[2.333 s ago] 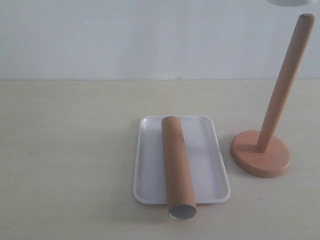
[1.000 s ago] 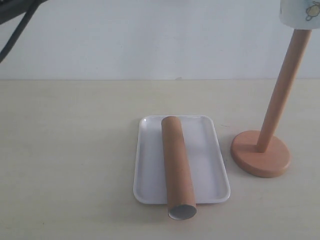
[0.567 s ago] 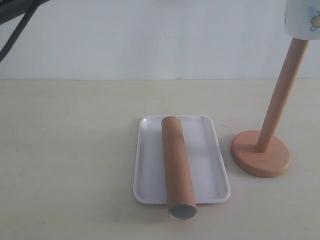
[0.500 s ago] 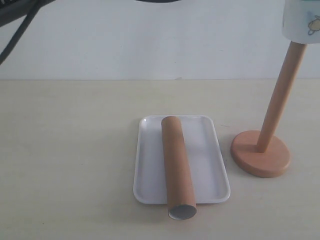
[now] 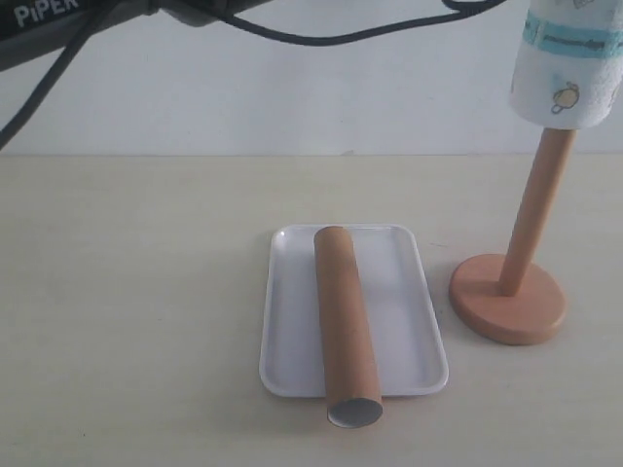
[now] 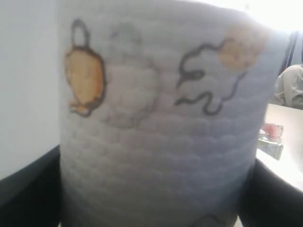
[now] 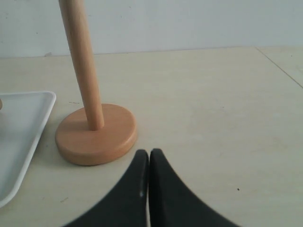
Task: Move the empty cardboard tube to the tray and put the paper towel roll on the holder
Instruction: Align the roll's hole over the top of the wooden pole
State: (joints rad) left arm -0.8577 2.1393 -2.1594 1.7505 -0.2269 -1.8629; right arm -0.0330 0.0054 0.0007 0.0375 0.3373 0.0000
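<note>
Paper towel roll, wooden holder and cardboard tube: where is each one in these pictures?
paper towel roll (image 5: pixel 565 73), exterior view, printed side.
holder (image 5: pixel 511 316), exterior view, round base.
cardboard tube (image 5: pixel 346 321), exterior view, middle of its length.

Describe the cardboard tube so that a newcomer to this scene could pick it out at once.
On the pale table lies a white tray. Along it lies the cardboard tube, one open end jutting past the rim. Unlike the upright wooden stand beside it, it is hollow and lying flat.

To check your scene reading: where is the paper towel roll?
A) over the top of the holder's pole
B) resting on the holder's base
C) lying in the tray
A: the paper towel roll caps the pole of the holder, with bare pole showing below it.
</note>
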